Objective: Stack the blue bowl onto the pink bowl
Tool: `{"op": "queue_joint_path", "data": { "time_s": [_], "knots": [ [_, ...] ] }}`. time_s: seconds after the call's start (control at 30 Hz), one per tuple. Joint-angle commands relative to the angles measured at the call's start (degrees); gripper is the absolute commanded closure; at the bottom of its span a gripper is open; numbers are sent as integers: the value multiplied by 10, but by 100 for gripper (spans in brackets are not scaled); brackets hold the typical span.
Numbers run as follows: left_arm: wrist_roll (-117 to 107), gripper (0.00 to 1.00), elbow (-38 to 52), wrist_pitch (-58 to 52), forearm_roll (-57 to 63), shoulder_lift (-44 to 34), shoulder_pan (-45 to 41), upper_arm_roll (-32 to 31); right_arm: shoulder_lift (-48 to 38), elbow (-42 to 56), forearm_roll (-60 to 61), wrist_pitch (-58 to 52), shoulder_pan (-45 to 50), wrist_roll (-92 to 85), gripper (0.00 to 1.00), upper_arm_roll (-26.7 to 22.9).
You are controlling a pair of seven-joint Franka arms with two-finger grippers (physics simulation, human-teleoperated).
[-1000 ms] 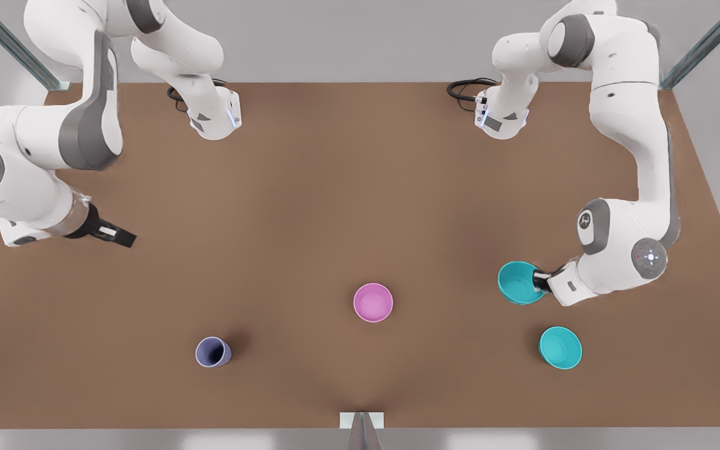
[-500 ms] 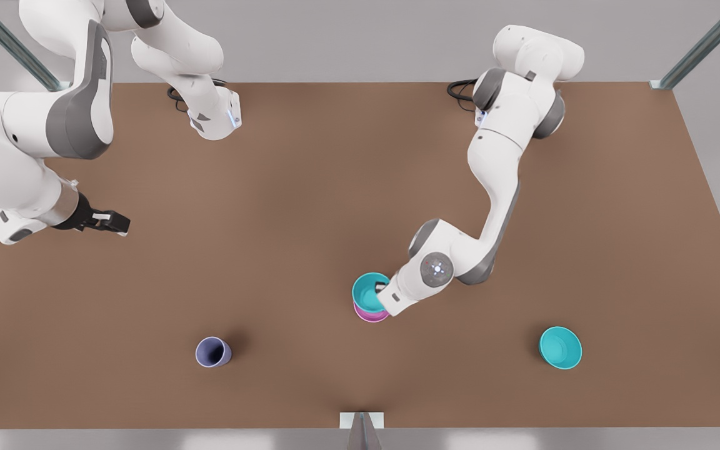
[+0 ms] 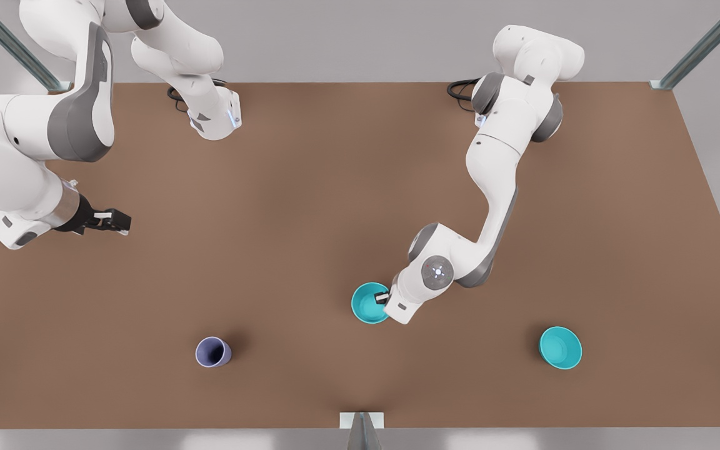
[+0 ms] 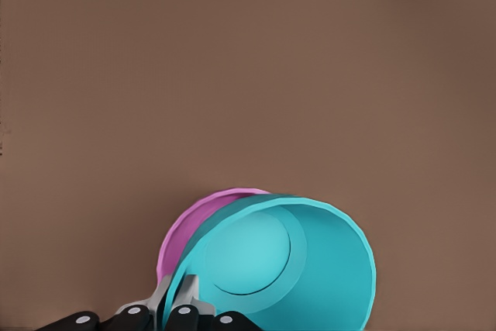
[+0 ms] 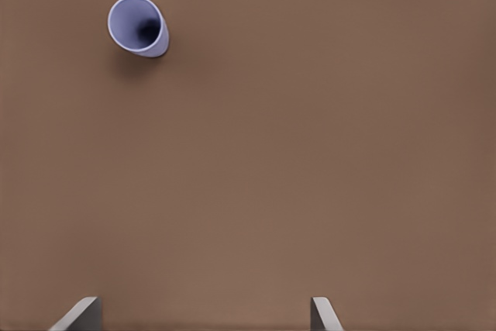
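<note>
blue bowl (image 3: 369, 304) dropped fully over pink bowl (image 4: 190, 225) since 0.5 s back | pink rim showed beside teal in left wrist view, hidden in front view | left gripper (image 3: 384, 297) clamped on bowl rim, elbow bent | right gripper (image 3: 113, 221) parked at front view's left, fingers (image 5: 77, 315) apart, periwinkle cup (image 5: 138, 26) ahead

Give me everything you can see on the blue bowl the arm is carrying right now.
The blue bowl is a plain, round, teal bowl that looks like plastic, with a flat circular bottom visible inside. It sits upright, nested in the pink bowl, whose rim peeks out on one side. In the front view it covers the pink bowl near the table's middle front. The left tool is shut on its rim, one finger inside and one outside.
</note>
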Motion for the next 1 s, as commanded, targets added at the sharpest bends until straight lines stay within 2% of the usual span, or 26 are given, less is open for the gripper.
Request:
{"op": "queue_joint_path", "data": {
  "time_s": [0.0, 0.5, 0.53, 0.6, 0.63, 0.67, 0.7, 0.77, 0.83, 0.87, 0.9, 0.93, 0.97],
  "knots": [
    [-132, 79, -2, -1, -2, 0, 0, 0, -1, 1, 0, 0, 1, -45, 0, 0],
    [-132, 79, -11, -20, -1, 1, 4, -8, 9, 4, -7, 0, 2, -45, 0, 1],
    [-131, 0, -11, -20, -1, 1, 5, -8, 9, 4, -7, 0, 2, -45, 0, 1],
    [-129, 0, -11, -30, -1, -2, 12, -8, 9, 4, -8, 0, 2, -45, 0, 1],
    [-111, 0, -10, -80, 0, -15, 25, -8, 9, 4, -8, 0, 2, -45, 0, 1],
    [-101, 0, -9, -169, 7, -58, 54, -5, 9, 4, -8, 0, 2, -45, 0, 1],
    [-55, 0, -9, -294, 56, -144, 109, -5, 9, 4, -8, 0, 2, -45, 0, 1],
    [57, 0, -8, -369, 98, -223, 170, -5, 9, 4, -8, 0, 2, -45, 0, 1],
    [220, 0, -7, -441, 130, -257, 211, -5, 9, 4, -8, 0, 2, -45, 0, 1],
    [287, 0, -6, -468, 136, -266, 226, -5, 9, 4, -8, 0, 2, -45, 0, 1],
    [312, 0, -41, -449, 127, -320, 239, -1, 9, 4, -8, 0, 2, -45, 0, 1],
    [358, 0, -184, -372, 117, -418, 218, 37, 9, 4, -7, 0, 2, -45, 0, 1],
    [358, 0, -183, -372, 106, -422, 219, 39, 9, 4, -8, 0, 2, -45, 0, 1]
  ]
}}
